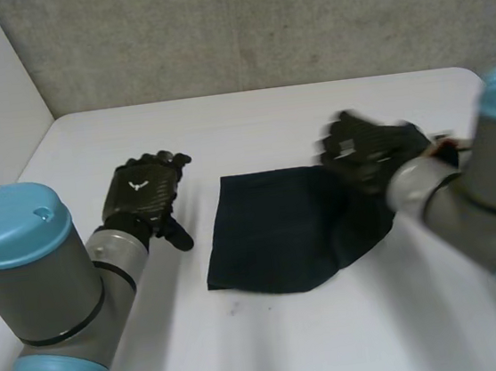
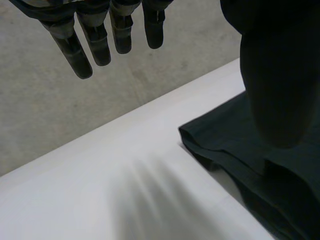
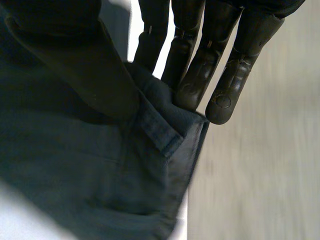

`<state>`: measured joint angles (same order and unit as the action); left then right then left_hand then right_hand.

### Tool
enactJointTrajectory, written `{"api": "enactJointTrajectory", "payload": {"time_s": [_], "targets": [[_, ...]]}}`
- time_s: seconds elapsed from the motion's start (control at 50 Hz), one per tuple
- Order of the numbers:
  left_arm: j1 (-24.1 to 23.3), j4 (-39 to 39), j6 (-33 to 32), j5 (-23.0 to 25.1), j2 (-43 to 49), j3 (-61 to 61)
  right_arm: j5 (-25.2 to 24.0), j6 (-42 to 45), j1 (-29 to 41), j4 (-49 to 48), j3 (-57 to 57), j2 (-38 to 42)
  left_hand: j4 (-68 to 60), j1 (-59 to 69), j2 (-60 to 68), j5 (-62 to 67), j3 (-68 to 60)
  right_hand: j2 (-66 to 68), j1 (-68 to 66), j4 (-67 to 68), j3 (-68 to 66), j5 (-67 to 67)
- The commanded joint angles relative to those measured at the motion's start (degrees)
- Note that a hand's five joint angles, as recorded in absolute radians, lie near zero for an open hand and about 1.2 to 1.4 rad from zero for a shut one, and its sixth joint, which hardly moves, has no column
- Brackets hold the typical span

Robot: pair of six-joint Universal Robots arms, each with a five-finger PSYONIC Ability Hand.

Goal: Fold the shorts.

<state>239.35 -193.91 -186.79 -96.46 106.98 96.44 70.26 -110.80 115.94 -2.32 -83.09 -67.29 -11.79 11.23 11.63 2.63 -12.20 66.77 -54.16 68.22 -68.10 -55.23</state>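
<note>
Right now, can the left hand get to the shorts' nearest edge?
Probably yes. The left hand is open beside the shorts, with only bare table between them. The right hand pinches the opposite side, out of the way.

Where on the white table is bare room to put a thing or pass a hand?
Bare: on the white table, the far strip between the dark blue cloth shorts and the grey wall; the near strip before the shorts, between the arms. Crowded: the shorts' right edge, pinched by the black right hand; the open black left hand hangs beside their left edge.
</note>
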Motion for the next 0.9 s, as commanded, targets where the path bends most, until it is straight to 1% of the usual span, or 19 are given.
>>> {"api": "enactJointTrajectory", "payload": {"time_s": [0.02,0.04,0.06,0.1,0.12,0.14,0.2,0.22,0.28,0.3,0.36,0.38,0.44,0.46,0.54,0.66,0.74,0.84,0.9], "targets": [[3.22,-1.21,0.37,-3.20,-3.53,-0.38,-14.08,-2.66,11.84,0.12,7.85,10.24,0.90,-0.35,-0.74,-1.74,1.31,13.23,-25.84,11.78,-11.90,-14.77],[3.93,-1.38,0.37,-3.38,-3.97,-0.55,-14.79,-3.71,12.46,0.12,8.55,11.64,0.73,-0.18,-0.58,-1.57,1.14,13.23,-25.84,11.78,-11.90,-14.77],[4.54,-1.56,0.46,-3.47,-4.32,-0.73,-15.41,-6.50,13.34,0.21,10.12,14.01,0.57,-0.01,-0.41,-1.41,0.97,-0.87,-11.75,-2.31,2.19,-0.67],[5.86,-1.74,0.63,-3.47,-5.11,-1.34,-15.33,-10.38,13.78,0.30,11.54,15.61,0.56,-0.01,-0.41,-1.40,0.97,-20.26,7.65,-21.71,21.59,18.72],[5.95,-1.74,0.72,-3.38,-5.20,-1.60,-15.41,-12.57,13.79,0.30,12.16,16.05,0.56,-0.01,-0.41,-1.40,0.97,-27.01,14.40,-28.46,28.34,25.47],[6.13,-1.74,0.81,-3.38,-5.29,-1.87,-15.41,-17.64,13.70,0.30,13.29,16.31,0.56,-0.01,-0.41,-1.40,0.97,-36.91,24.29,-38.35,38.23,35.37],[6.22,-1.74,1.42,-3.38,-5.29,-3.62,-15.32,-26.98,13.35,0.21,14.44,15.88,0.56,-0.01,-0.41,-1.40,0.97,-53.78,41.17,-55.23,55.11,52.24],[6.22,-1.74,1.60,-3.29,-5.20,-3.98,-15.32,-33.54,13.26,0.04,14.71,15.09,0.56,-0.01,-0.41,-1.40,0.97,-56.77,44.16,-58.22,58.10,55.23],[5.87,-1.74,1.78,-3.12,-5.03,-5.56,-14.36,-43.33,12.73,0.03,14.71,12.81,0.56,-0.01,-0.41,-1.40,0.97,-56.77,44.16,-58.22,58.10,55.23],[5.78,-1.74,1.78,-3.12,-4.68,-6.00,-13.05,-49.19,11.51,0.03,14.36,10.89,0.56,-0.01,-0.41,-1.40,0.97,-56.77,44.16,-58.22,58.10,55.23],[5.34,-1.74,1.69,-2.15,-3.45,-8.02,-9.54,-56.69,8.43,0.03,13.57,8.15,0.56,-0.01,-0.41,-1.40,0.97,-56.77,44.16,-58.22,58.10,55.23],[4.64,-1.74,1.69,-1.02,-1.70,-9.15,-6.74,-60.89,6.60,0.12,13.13,6.58,0.56,-0.01,-0.41,-1.40,0.97,-56.77,44.16,-58.22,58.10,55.23],[2.45,-1.39,1.78,1.09,1.38,-11.44,-2.86,-65.40,5.09,0.39,12.87,5.42,0.23,0.32,-0.08,-1.07,0.64,-56.77,44.16,-58.22,58.10,55.23],[0.79,-0.95,1.78,2.67,3.30,-13.02,-0.58,-67.16,4.39,0.73,12.78,5.33,-0.44,0.99,0.59,-0.40,-0.03,-56.77,44.16,-58.22,58.10,55.23],[-2.65,1.07,1.60,4.18,8.58,-16.01,2.51,-66.57,3.42,2.31,12.86,6.73,-1.29,1.84,1.44,0.45,-0.88,-56.77,44.16,-58.22,58.10,55.23],[-3.45,7.31,1.78,3.91,16.58,-19.36,3.57,-61.38,2.89,5.48,14.09,14.29,-1.45,2.01,1.61,0.61,-1.05,-56.77,44.16,-58.22,58.10,55.23],[-3.80,11.88,1.60,3.83,21.25,-20.85,5.59,-56.20,2.97,6.45,15.50,19.21,-1.45,2.01,1.61,0.61,-1.05,-56.77,44.16,-58.22,58.10,55.23],[-3.98,14.61,1.25,3.74,23.10,-21.21,13.31,-49.27,2.89,6.80,16.38,21.85,-1.62,2.18,1.78,0.78,-1.22,-56.77,44.16,-58.22,58.10,55.23],[-3.71,15.05,1.16,3.83,22.84,-21.47,15.34,-47.14,2.80,6.80,16.21,21.24,-1.62,2.18,1.78,0.78,-1.22,-56.77,44.16,-58.22,58.10,55.23]]}}
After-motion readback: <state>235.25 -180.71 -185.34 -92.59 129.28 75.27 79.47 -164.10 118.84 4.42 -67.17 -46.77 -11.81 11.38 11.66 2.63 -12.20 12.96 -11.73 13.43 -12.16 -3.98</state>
